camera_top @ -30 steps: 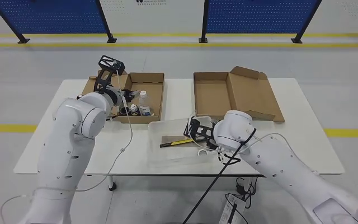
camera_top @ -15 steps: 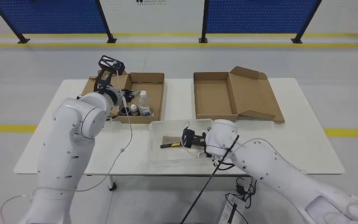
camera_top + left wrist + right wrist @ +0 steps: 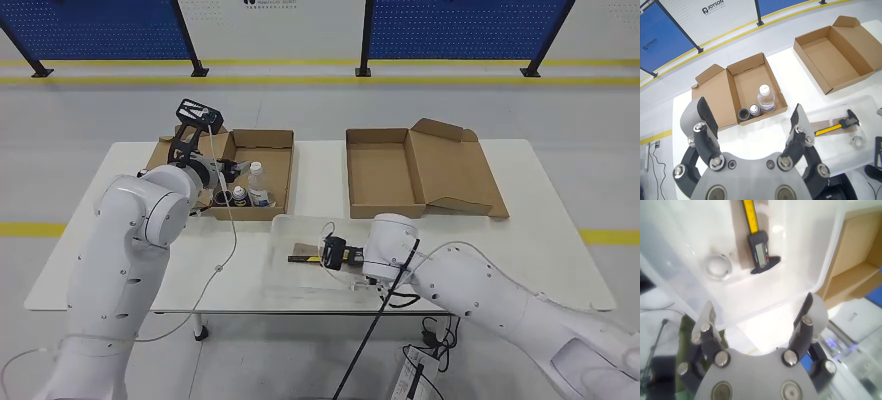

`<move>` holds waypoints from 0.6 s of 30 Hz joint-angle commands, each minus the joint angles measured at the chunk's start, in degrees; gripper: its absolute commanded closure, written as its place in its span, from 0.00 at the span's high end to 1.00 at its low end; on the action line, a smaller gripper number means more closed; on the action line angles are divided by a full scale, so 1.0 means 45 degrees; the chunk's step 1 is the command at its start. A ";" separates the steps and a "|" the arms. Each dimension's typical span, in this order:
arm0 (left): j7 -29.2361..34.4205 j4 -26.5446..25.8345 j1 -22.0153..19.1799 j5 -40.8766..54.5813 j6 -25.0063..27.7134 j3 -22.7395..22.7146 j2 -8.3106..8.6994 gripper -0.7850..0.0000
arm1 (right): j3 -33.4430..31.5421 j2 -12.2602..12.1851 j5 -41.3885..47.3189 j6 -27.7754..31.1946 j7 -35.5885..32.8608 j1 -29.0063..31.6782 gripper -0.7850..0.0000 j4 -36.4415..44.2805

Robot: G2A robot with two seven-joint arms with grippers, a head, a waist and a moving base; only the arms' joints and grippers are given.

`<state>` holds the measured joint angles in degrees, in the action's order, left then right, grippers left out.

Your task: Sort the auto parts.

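A digital caliper (image 3: pixel 759 255) with a yellow scale lies in the clear plastic bin (image 3: pixel 275 228), next to a clear ring (image 3: pixel 716 268). My right gripper (image 3: pixel 759 302) is open over the bin's right wall, a short way from both parts, with nothing between its fingers. In the top view that gripper (image 3: pixel 333 252) is next to the caliper (image 3: pixel 305 256). My left gripper (image 3: pixel 750 108) is open and empty, held high above the left side of the table. Below it, the left cardboard box (image 3: pixel 753 79) holds a clear bottle (image 3: pixel 765 100), a spray can (image 3: pixel 754 109) and a black cylinder (image 3: pixel 743 114).
An empty cardboard box (image 3: pixel 380 180) with its lid folded open stands at the back right of the white table (image 3: pixel 550 270). The left box (image 3: pixel 265 150) has its flap open to the left. A cable (image 3: pixel 225 240) hangs from the left arm over the table.
My right gripper has moved down toward the clear bin and now stands close to the caliper. The left arm has stayed where it was.
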<state>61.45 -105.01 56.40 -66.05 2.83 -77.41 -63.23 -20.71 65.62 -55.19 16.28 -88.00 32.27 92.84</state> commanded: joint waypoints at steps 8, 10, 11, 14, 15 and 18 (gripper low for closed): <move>0.0000 0.0000 0.0000 0.0000 0.0000 0.0000 0.0000 1.00 | 0.0814 0.0588 0.0315 0.0252 0.0257 -0.0236 0.82 -0.1068; 0.0000 0.0000 0.0000 0.0000 0.0000 0.0000 0.0000 1.00 | 0.0875 0.0722 0.0360 0.0239 0.0298 -0.0207 0.77 -0.1236; 0.0000 0.0000 0.0000 0.0000 0.0000 0.0000 0.0000 1.00 | 0.0920 0.0803 0.0350 0.0261 0.0343 -0.0182 0.60 -0.1324; 0.0000 0.0000 0.0000 0.0000 0.0000 0.0000 0.0000 1.00 | 0.0991 0.0962 0.0371 0.0320 0.0419 -0.0112 0.57 -0.1519; 0.0000 0.0000 0.0000 0.0000 0.0000 0.0000 0.0000 1.00 | 0.0994 0.1006 0.0397 0.0327 0.0429 -0.0091 0.57 -0.1571; 0.0000 0.0000 0.0000 0.0000 0.0000 0.0000 0.0000 1.00 | 0.0980 0.1108 0.0421 0.0363 0.0426 -0.0036 0.54 -0.1643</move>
<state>61.45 -105.01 56.40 -66.05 2.83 -77.41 -63.23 -16.23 70.47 -53.35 17.81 -86.07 32.03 85.50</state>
